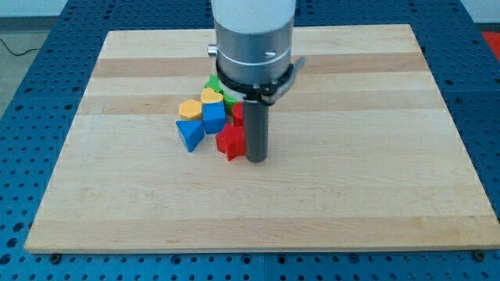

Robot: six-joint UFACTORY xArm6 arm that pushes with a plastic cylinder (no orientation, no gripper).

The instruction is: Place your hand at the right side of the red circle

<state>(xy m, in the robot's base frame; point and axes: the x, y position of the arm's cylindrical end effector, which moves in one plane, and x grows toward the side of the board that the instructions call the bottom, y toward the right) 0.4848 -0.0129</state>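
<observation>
My tip [256, 159] rests on the board just right of a red star block [230, 144], touching or nearly touching it. A second red block [237, 115], the red circle as far as I can tell, sits behind the star, mostly hidden by my rod; the rod stands at its right side. Left of them lie a blue cube [213, 118], a blue triangle [189, 134], an orange hexagon-like block [189, 108] and a yellow heart [211, 96]. Green blocks [214, 82] peek out behind, partly hidden by the arm.
The blocks form one tight cluster left of centre on the wooden board [351, 156]. The arm's grey cylinder [254, 39] covers the board's upper middle. A blue perforated table [31, 117] surrounds the board.
</observation>
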